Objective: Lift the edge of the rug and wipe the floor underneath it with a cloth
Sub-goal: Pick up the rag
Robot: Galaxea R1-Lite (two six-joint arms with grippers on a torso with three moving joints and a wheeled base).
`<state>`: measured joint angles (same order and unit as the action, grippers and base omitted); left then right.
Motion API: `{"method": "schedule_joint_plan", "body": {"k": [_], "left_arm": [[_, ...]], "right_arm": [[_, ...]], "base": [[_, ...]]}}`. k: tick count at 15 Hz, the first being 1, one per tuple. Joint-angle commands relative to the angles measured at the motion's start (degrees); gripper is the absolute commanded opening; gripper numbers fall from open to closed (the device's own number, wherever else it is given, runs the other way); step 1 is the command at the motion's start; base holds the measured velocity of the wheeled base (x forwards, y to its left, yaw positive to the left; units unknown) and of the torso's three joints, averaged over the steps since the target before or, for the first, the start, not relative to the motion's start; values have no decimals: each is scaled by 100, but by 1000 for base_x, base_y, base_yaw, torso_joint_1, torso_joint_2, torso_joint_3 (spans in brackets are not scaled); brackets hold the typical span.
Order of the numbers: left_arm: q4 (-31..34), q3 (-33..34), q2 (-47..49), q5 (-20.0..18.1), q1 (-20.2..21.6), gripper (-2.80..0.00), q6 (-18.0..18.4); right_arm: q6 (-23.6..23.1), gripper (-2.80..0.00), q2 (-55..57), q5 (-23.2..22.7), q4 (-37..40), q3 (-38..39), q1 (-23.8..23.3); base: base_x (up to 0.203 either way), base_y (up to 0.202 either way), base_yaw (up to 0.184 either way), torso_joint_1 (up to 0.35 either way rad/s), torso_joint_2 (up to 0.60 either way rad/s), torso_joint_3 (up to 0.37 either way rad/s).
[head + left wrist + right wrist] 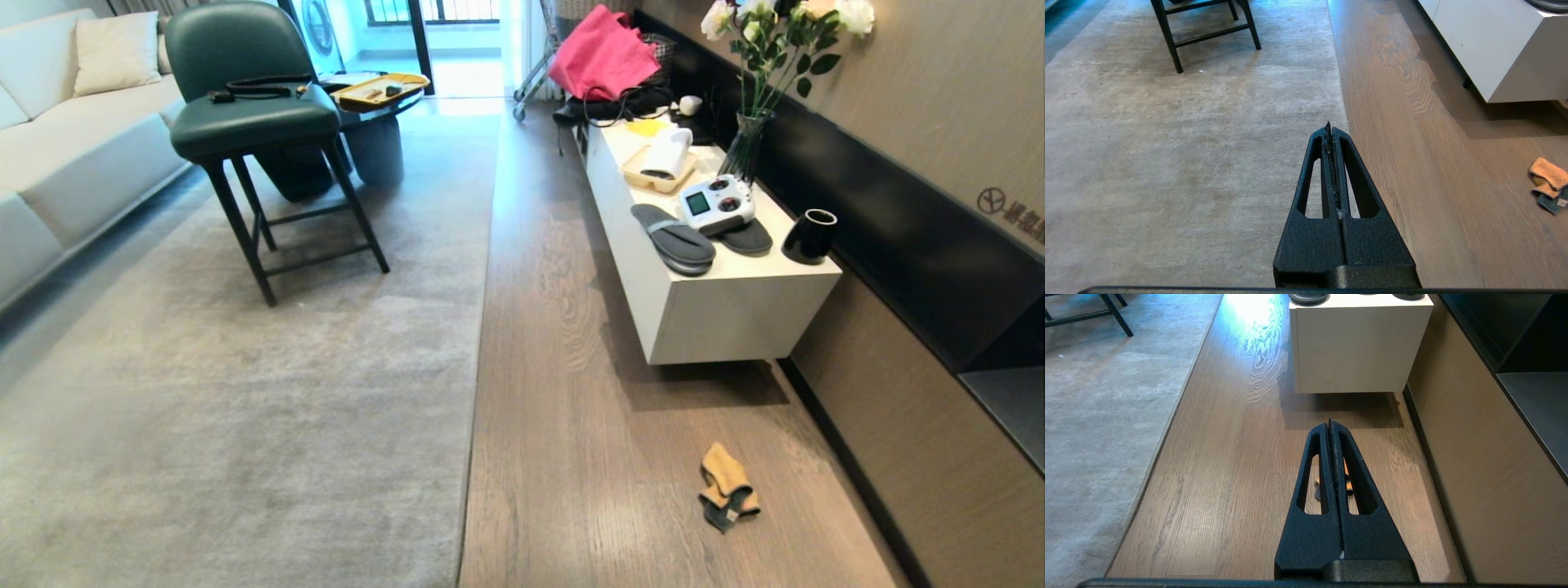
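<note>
Rug edge point(482, 327): straight border of a pale grey rug, running from top centre of the head view down to bottom centre; lies flat on the floor, not lifted.
Rug body: fills the left half of the head view.
Floor point(571, 392): brown wood-grain planks, a strip between the rug edge and the wall at the right of the head view.
Cloth point(725, 487): small orange-tan rag with a dark grey part, crumpled on the floor at lower right of the head view, well apart from the rug edge, near the wall; untouched.
Left gripper point(1327, 127): seen only in the left wrist view, centre of frame; fingers pressed together, holding nothing; tip appears over the rug just beside its border.
Right gripper point(1329, 424): seen only in the right wrist view, centre of frame; fingers pressed together, empty; above bare floor, with the cloth partly visible through the finger slots.
Chair point(253, 106): dark green seat on black legs, upper left of the head view, standing on the rug.
Sofa point(57, 139): white, far upper left.
Cabinet point(735, 302): low, white, right of centre, against the wall.
On cabinet: grey slippers point(673, 238), white controller point(716, 204), black cup point(810, 236), glass vase of white flowers point(747, 143).
Pink bag point(602, 53): top centre-right.
</note>
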<state>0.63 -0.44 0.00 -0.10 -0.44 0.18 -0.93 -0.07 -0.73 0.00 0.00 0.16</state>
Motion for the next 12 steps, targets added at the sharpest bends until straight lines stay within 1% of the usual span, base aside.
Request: {"method": "schedule_joint_plan", "body": {"k": [1,6,12], "left_arm": [[7,0,0,1,0,-280,-1],[25,-9,0,1,0,-280,-1],[25,-9,0,1,0,-280,-1]], "right_arm": [[-4,-280,7,-5,0,0,1],[-4,-280,7,-7,0,0,2],[-4,-280,7,2,0,0,2]], "base": [[0,0,0,0,0,0],[0,0,0,0,2,-30],[0,0,0,3,3,-180]]}}
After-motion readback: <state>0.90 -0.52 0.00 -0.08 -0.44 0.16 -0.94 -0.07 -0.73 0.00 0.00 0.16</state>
